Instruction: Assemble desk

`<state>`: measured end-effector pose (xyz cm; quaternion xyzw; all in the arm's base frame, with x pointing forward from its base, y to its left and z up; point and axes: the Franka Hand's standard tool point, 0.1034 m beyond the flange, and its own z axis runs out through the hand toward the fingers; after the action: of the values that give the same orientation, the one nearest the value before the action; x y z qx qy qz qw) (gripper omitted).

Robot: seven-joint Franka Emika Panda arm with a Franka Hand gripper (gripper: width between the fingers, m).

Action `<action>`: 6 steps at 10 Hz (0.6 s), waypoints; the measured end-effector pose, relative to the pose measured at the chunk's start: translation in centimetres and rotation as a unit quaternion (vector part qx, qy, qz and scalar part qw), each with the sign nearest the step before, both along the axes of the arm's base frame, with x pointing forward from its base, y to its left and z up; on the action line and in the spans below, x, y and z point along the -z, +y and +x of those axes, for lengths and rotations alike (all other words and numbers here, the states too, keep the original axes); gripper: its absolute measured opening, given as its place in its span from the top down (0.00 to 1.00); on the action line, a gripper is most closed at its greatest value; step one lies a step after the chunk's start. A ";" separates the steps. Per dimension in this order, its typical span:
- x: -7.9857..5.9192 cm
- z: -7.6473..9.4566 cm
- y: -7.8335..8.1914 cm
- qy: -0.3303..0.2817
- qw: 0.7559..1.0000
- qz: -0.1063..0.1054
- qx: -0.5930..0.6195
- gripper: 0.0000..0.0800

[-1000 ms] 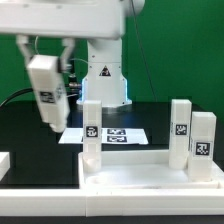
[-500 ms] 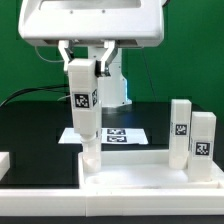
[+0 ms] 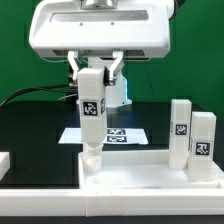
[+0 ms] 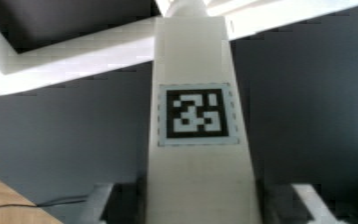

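Note:
My gripper (image 3: 93,76) is shut on a white square desk leg (image 3: 92,108) with a black-and-white tag and holds it upright over the front left corner of the white rimmed desk panel (image 3: 150,172). The base of another leg (image 3: 92,156) shows at the back left corner, mostly hidden behind the held one. I cannot tell whether the two touch. Two more tagged legs (image 3: 180,125) (image 3: 203,140) stand at the panel's right. In the wrist view the held leg (image 4: 197,110) runs out from between the fingers (image 4: 309,203), with the panel rim (image 4: 34,70) beyond it.
The marker board (image 3: 120,134) lies on the black table behind the panel. The robot base (image 3: 112,88) stands at the back, with cables to its left. A white block (image 3: 4,162) shows at the exterior view's left edge.
The gripper carried the leg to the exterior view's right, from left of the panel to over its front left corner. The leg turned from tilted to upright.

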<state>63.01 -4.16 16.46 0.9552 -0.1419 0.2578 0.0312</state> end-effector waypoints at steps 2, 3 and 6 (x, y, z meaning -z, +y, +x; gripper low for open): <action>1.0 0.1 -0.3 -0.008 1.000 -0.009 0.003 0.64; 1.7 0.1 -0.4 -0.014 1.000 -0.015 0.003 0.64; 2.2 0.0 -0.5 -0.010 1.000 -0.019 0.000 0.64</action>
<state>62.99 -4.70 14.26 0.9519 -0.1372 0.2698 0.0477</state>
